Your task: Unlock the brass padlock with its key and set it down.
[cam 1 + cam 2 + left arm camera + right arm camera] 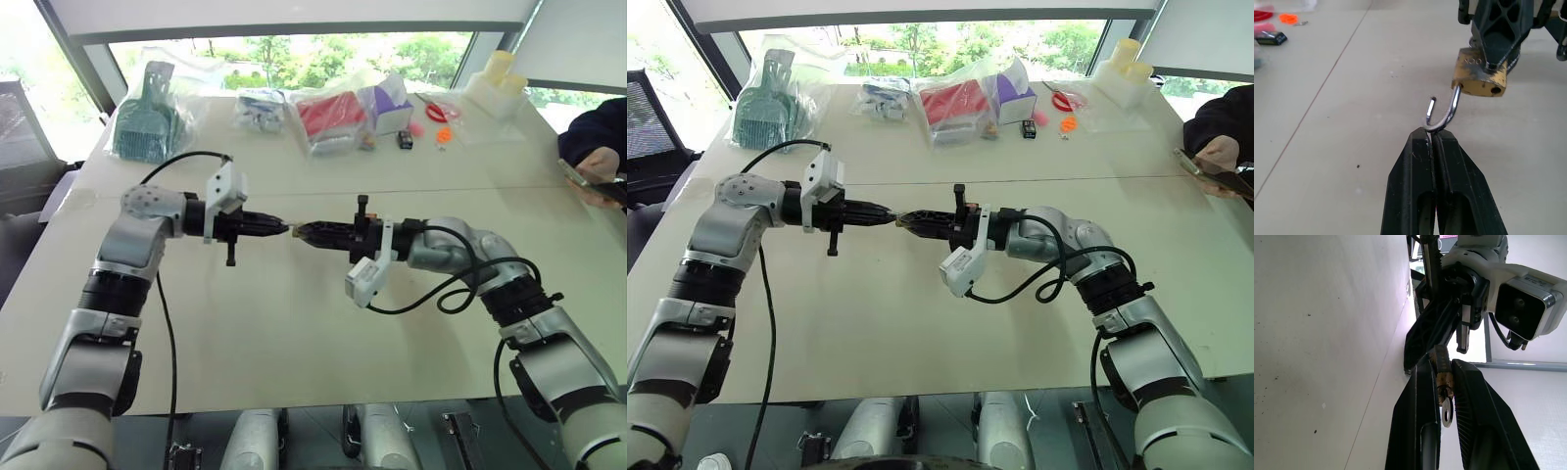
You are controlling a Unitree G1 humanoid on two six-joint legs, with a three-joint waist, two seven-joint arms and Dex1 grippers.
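Right gripper (1445,382): two black fingers rise side by side with a narrow gap between them, clamped on the brass padlock.
Brass padlock (1443,373): small, worn yellowish body pinched between the two fingers near their tips, held off the table.
Key (1446,414): silvery, with a round holed bow, sticking out of the padlock's end back toward the camera, lying in the gap between the fingers.
Left gripper (1411,363): black fingers come in from the far side, their tips meeting the padlock's far end; whether they grip anything there is hidden.
Left wrist camera (1520,308): white housing with a dark face, mounted beside that gripper.
Table (1327,342): pale, lightly speckled surface alongside both grippers.
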